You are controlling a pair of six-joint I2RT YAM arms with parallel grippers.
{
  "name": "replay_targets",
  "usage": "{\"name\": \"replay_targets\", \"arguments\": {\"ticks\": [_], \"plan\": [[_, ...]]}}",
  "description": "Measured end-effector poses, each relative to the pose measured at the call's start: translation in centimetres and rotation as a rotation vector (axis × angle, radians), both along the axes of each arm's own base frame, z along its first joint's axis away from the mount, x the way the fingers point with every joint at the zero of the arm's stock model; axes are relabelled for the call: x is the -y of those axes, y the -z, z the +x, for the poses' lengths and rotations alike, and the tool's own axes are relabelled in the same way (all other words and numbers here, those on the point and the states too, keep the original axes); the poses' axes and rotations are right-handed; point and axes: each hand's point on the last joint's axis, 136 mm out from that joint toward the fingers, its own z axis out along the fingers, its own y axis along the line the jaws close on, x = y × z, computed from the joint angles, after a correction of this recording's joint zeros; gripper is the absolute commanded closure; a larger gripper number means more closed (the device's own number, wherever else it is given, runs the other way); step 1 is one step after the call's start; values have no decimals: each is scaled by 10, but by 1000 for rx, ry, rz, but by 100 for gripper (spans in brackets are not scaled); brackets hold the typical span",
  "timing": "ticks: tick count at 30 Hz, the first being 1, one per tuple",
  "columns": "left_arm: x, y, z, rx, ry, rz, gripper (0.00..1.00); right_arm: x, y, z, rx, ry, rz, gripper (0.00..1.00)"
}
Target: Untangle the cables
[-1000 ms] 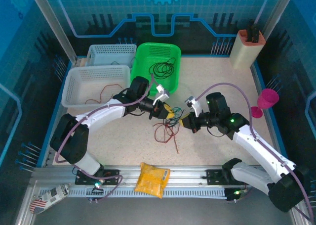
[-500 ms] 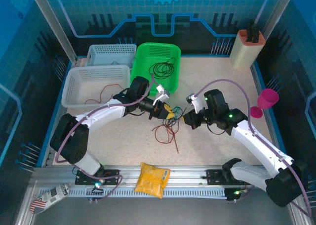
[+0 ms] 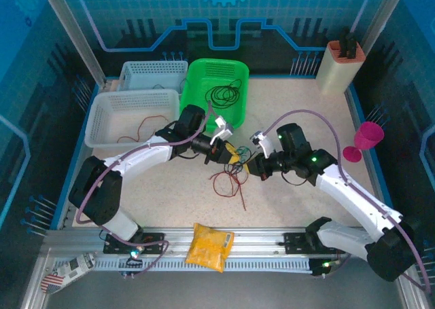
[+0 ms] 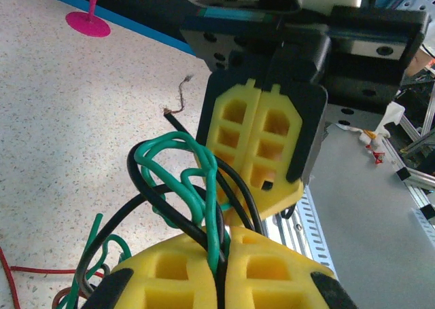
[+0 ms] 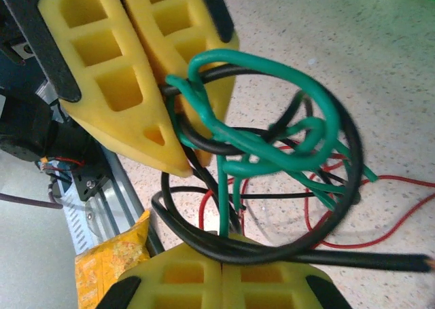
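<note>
**Knot of cables pinched between both hands, mid-counter**

The cables (image 3: 233, 168) sit at the middle of the counter (image 3: 299, 200). Their tangle is held between the left hand (image 3: 228, 155) and the right hand (image 3: 254, 165), with red ends trailing on the surface below. From above, the hands simply meet tip to tip. The left wrist view shows the left hand's yellow pads pressed together on green and black strands. The right wrist view shows the right hand clamped the same way, above red loops. The speckled beige counter also carries a green basket (image 3: 192, 85), a white basket (image 3: 132, 95) and a pink goblet (image 3: 363, 140), with a yellow packet on the metal rail at its front edge. Blue panels enclose it.
</note>
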Motion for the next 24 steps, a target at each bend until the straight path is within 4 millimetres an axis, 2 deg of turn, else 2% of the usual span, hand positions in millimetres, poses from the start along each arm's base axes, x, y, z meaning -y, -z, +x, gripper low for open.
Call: {"name": "replay_targets", "arguments": {"ticks": [9, 13, 15, 17, 21, 24], "plan": [[-2, 0, 2, -2, -7, 2, 100, -10, 4, 3, -16, -14, -17, 100], [-1, 0, 2, -1, -5, 1, 100, -5, -2, 2, 11, 1, -23, 76], [0, 0, 0, 0, -1, 0, 100, 3, -13, 0, 37, 17, -3, 67], [1, -1, 0, 5, 2, 0, 100, 18, -31, 3, 86, 60, 33, 50], [1, -1, -1, 5, 3, 0, 100, 39, -64, 1, 220, 103, 81, 47], [1, -1, -1, 5, 3, 0, 100, 43, -73, -4, 323, 67, 61, 48]]}}
